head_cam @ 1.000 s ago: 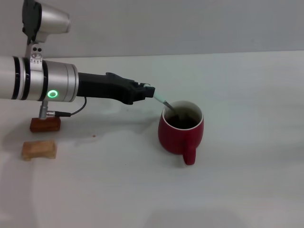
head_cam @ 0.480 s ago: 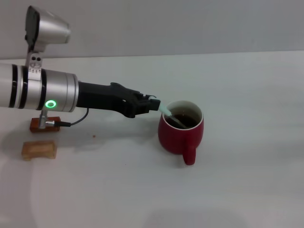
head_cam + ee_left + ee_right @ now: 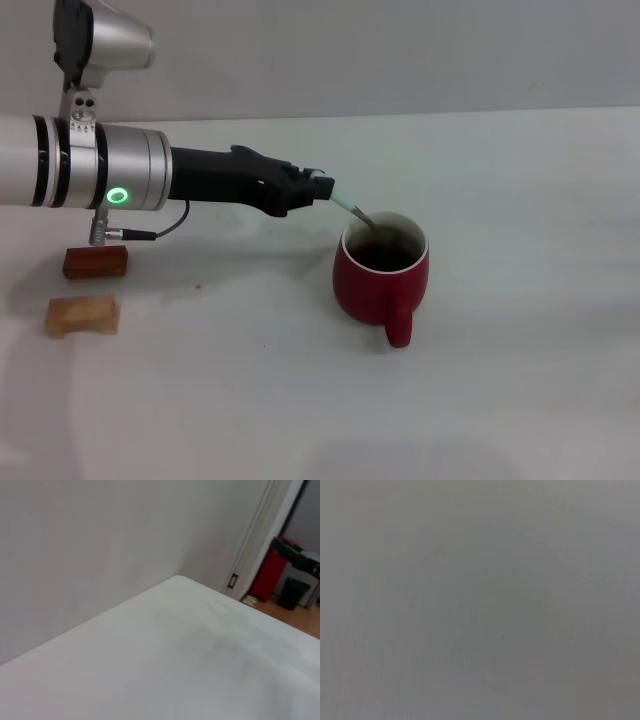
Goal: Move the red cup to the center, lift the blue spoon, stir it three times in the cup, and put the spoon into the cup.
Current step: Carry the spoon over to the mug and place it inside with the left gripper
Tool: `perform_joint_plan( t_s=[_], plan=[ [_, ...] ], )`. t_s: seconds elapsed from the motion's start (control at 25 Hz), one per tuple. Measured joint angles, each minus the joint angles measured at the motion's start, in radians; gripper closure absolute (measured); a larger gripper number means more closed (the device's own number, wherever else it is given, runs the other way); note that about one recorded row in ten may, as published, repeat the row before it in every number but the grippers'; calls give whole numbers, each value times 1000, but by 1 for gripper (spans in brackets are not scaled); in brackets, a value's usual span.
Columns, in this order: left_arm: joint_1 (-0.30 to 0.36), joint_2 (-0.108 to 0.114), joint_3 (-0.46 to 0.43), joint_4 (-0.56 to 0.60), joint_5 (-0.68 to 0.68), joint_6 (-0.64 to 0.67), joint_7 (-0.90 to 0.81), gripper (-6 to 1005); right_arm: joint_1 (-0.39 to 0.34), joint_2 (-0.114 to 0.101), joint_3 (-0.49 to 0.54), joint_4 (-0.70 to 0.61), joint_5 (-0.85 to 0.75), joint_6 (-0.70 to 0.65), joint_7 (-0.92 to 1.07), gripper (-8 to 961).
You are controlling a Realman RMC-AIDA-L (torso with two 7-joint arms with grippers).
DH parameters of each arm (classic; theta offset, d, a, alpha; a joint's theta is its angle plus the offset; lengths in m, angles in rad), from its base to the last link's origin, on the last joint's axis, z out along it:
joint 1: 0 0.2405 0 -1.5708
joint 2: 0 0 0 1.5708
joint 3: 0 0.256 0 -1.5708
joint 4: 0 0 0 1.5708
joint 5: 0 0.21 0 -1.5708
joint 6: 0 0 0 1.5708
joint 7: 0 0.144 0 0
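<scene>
One black left gripper (image 3: 322, 190) clamps the slim pale-blue-handled spoon (image 3: 352, 211), its metal bowl dipping over the far-left rim of the rounded dark red ceramic mug (image 3: 383, 275), mid-table with bare white tabletop (image 3: 520, 380) around.

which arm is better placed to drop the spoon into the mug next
Left. The left gripper already holds the blue spoon by its handle, with the bowl end dipped inside the red cup. The right arm is nowhere in the head view.
</scene>
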Motion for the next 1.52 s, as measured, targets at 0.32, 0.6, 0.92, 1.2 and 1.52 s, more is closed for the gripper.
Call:
perform_joint_plan(
  t_s=[0.32, 0.6, 0.92, 1.2, 1.52],
  plan=[
    [30, 11, -4, 11, 0, 21, -5, 857, -2, 0, 0, 1, -1, 2, 1, 491],
    [52, 11, -5, 19, 0, 79, 2, 856, 5, 0, -1, 15, -2, 2, -2, 491],
    [29, -4, 7, 10, -38, 33, 37, 856, 17, 0, -2, 15, -3, 2, -5, 491],
    [22, -1, 5, -6, -61, -33, 40, 856, 17, 0, -3, 15, -3, 2, -1, 491],
    [66, 8, -5, 8, -61, 21, 35, 856, 16, 1, -3, 15, -3, 2, -1, 492]
  ],
)
